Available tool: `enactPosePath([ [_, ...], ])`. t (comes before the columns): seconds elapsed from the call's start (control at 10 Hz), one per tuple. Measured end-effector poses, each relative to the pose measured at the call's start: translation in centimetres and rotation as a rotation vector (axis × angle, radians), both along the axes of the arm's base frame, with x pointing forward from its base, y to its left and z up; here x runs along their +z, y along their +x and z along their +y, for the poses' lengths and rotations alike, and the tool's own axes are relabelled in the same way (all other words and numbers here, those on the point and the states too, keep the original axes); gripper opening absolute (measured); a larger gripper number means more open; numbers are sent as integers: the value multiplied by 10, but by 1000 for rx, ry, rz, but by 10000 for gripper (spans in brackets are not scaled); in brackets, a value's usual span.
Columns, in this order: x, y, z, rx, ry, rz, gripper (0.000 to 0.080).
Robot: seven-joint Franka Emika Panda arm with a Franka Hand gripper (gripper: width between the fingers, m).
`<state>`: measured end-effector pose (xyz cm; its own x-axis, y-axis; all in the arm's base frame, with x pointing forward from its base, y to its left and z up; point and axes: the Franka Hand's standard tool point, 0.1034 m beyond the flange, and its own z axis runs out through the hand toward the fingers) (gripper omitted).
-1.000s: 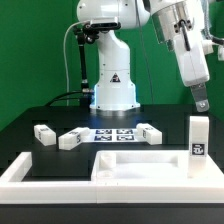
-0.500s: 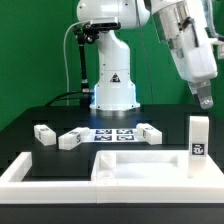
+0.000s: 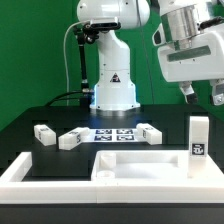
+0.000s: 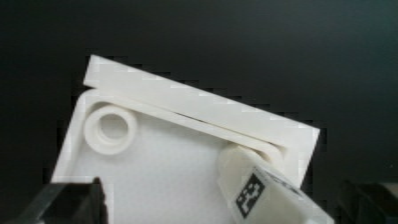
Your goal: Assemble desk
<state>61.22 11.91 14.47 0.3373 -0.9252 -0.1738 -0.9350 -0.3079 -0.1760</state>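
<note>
Desk tabletop panel [image 3: 130, 168], read from my tool [image 3: 202, 95] outward. The tool hangs high over the surface [image 3: 20, 125], jaws wide, holding nothing. In the exterior view an upright leg block [image 3: 197, 136] stands at 6 o'clock below it, at the panel's 3 o'clock corner, long axis 12 to 6. The panel lies flat toward 7 o'clock, long axis 9 to 3. I judge a straight descent would meet that leg. Loose leg blocks [image 3: 72, 139] lie farther off, toward 8 o'clock.
</note>
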Motion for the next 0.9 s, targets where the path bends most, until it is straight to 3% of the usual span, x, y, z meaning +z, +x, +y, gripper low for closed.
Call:
enactPosePath([
  [0.2,-7,-7,3,189,-30,-59,649],
  [0.4,-38,-58,-9,475,-44,-107,649],
  [0.5,-46,-70,-11,535,-51,-94,649],
  [0.9,-44,-66,-13,785,-86,-153,649],
])
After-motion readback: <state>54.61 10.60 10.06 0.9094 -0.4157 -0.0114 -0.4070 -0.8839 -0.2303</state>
